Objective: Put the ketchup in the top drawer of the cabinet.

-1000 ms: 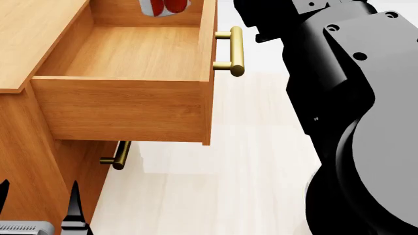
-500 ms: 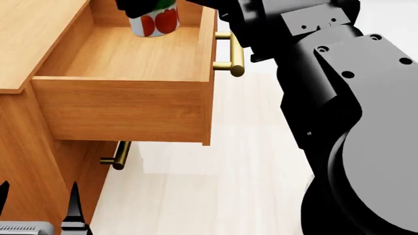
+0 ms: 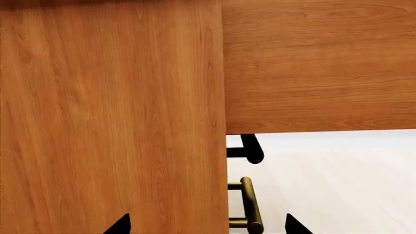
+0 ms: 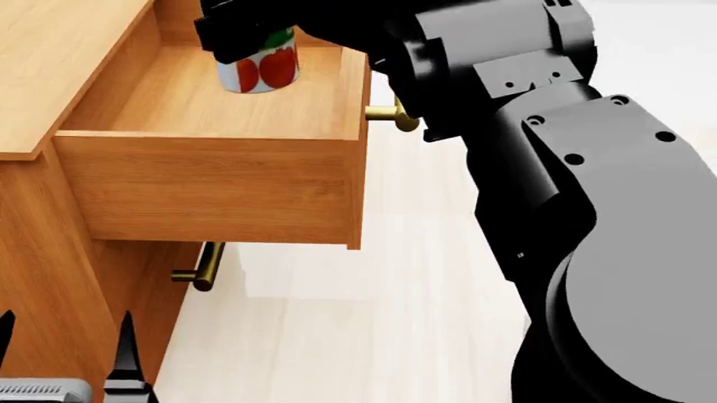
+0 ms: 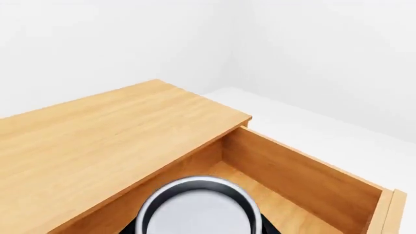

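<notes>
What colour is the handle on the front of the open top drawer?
Brass-gold. The handle shows best in the head view, partly hidden behind the right arm.

The top drawer (image 4: 213, 180) stands pulled out, its floor bare in front of the right gripper (image 4: 241, 38) and the ketchup (image 4: 260, 67) it grips. Drawer walls hem both sides; above stays unobstructed.

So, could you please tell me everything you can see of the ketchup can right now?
The ketchup can is a small cylindrical tin with a white label bearing red tomato pictures and a green band, and a flat silver lid with a raised rim, seen from above in the right wrist view. It is upright inside the open top drawer, near its back, gripped around its top by the right gripper. Whether it touches the drawer floor is unclear.
</notes>
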You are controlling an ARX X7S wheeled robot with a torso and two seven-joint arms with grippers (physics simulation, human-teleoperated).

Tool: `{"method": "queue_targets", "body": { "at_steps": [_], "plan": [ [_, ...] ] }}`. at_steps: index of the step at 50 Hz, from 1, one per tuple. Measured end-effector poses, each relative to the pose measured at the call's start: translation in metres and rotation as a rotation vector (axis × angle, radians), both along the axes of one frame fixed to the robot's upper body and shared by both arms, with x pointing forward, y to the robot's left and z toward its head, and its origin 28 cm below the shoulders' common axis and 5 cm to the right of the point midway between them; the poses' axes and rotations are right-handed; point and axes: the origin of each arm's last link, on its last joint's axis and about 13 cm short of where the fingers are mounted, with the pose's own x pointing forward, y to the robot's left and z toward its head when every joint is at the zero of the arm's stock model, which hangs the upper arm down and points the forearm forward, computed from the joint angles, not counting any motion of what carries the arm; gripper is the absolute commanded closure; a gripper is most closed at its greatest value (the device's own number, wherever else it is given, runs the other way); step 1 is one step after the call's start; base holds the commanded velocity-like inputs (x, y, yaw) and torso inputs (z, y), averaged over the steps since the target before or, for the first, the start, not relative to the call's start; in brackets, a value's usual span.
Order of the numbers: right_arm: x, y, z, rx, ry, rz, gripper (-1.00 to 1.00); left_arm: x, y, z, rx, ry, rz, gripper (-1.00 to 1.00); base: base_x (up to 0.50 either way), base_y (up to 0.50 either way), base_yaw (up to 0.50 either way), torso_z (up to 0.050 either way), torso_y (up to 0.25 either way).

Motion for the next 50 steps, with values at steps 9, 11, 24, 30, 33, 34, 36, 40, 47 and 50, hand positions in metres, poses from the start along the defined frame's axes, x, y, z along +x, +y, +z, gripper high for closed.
{"method": "queue_targets", "body": {
  "at_steps": [9, 11, 24, 30, 33, 34, 36, 40, 47, 50],
  "plan": [
    [0.002, 0.001, -0.01, -0.005, 0.008, 0.004, 1.0, 0.0, 0.0, -0.001, 0.0, 0.0, 0.002, -1.0, 0.0, 0.0, 0.0, 0.0, 0.0],
    [0.002, 0.001, -0.011, -0.006, 0.009, 0.005, 1.0, 0.0, 0.0, -0.001, 0.0, 0.0, 0.002, -1.0, 0.0, 0.0, 0.0, 0.0, 0.0],
    [0.004, 0.0, -0.02, -0.026, 0.015, 0.001, 1.0, 0.0, 0.0, -0.001, 0.002, 0.0, 0.004, -1.0, 0.0, 0.0, 0.0, 0.0, 0.0],
    [0.004, 0.0, -0.022, -0.034, 0.016, -0.001, 1.0, -0.001, 0.0, 0.0, 0.003, -0.001, 0.004, -1.0, 0.0, 0.0, 0.0, 0.0, 0.002],
    [0.004, 0.0, -0.023, -0.037, 0.016, -0.001, 1.0, -0.001, 0.0, 0.0, 0.003, -0.001, 0.005, -1.0, 0.0, 0.0, 0.0, 0.0, 0.0],
    [0.004, 0.0, -0.023, -0.037, 0.016, -0.001, 1.0, -0.001, 0.0, 0.0, 0.003, -0.001, 0.005, -1.0, 0.0, 0.0, 0.0, 0.0, 0.0],
    [0.004, 0.0, -0.024, -0.039, 0.016, -0.002, 1.0, -0.001, 0.0, 0.0, 0.003, -0.001, 0.005, -1.0, 0.0, 0.0, 0.0, 0.0, 0.0],
    [0.004, -0.001, -0.025, -0.043, 0.017, -0.003, 1.0, -0.001, 0.0, 0.0, 0.003, -0.001, 0.005, -1.0, 0.0, 0.0, 0.0, 0.0, 0.0],
    [0.005, 0.0, -0.029, -0.049, 0.019, -0.003, 1.0, -0.001, 0.0, 0.0, 0.004, -0.001, 0.006, -1.0, 0.0, 0.0, 0.0, 0.0, 0.0],
    [0.005, 0.0, -0.031, -0.05, 0.02, -0.003, 1.0, -0.001, 0.0, 0.0, 0.004, -0.001, 0.006, -1.0, 0.0, 0.0, 0.0, 0.0, 0.0]
  ]
}}
